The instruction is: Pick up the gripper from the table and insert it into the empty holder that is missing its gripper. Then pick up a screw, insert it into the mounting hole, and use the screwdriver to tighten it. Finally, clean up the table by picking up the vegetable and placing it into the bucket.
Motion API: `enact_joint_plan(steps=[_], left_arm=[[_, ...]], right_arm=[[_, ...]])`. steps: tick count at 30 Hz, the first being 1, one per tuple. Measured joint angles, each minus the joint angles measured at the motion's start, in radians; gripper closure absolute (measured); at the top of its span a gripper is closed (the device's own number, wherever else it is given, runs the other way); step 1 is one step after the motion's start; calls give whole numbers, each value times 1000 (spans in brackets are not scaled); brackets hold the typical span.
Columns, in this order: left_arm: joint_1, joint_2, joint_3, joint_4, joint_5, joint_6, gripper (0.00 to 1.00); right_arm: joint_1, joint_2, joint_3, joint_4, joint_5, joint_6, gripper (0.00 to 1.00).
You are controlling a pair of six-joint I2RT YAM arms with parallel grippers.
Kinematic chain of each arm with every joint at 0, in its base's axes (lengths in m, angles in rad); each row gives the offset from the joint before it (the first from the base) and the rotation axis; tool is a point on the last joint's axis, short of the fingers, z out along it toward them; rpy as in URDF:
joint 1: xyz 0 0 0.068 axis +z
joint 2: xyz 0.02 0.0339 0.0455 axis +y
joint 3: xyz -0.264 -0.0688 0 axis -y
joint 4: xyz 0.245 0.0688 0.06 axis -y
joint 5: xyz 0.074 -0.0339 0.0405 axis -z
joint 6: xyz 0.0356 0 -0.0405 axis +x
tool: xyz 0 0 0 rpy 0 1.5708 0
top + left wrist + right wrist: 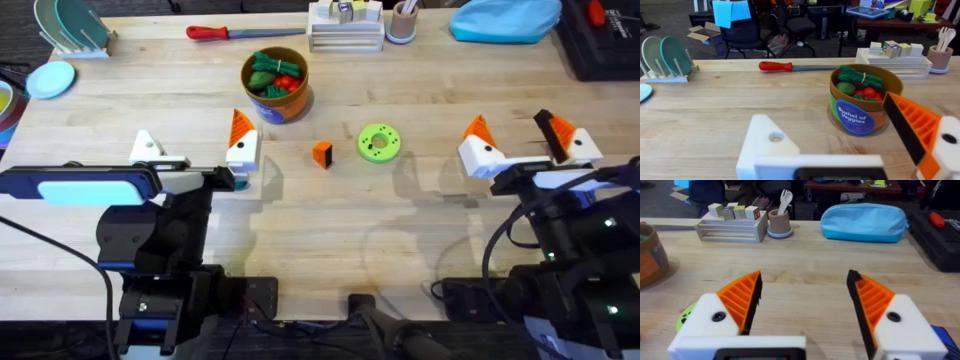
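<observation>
The small orange gripper wedge lies on the table beside a green disc. My left gripper is open and empty, to the left of the wedge. One of its fingers is a bare white holder with a mounting hole. The other finger carries an orange pad. My right gripper is open and empty at the right, with orange pads on both fingers. The tan bucket stands behind the wedge with green and red vegetables in it. The screw and the screwdriver are out of view.
A red-handled file lies at the back, next to a white rack of blocks and a cup. A blue pouch sits at the back right. A plate rack stands at the back left.
</observation>
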Motion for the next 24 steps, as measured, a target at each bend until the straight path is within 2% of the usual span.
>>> enact_joint_plan(steps=[14,17,19,24], left_arm=[[0,0,2,-8,0,3,8],[0,2,37,-109,0,3,9],[0,12,97,-202,0,3,8],[0,119,344,-475,-21,8,8]], right_arm=[[0,0,1,10,-1,17,8],[0,6,24,-49,-3,61,9],[0,24,72,-130,-4,82,10],[0,136,278,-347,-4,105,10]])
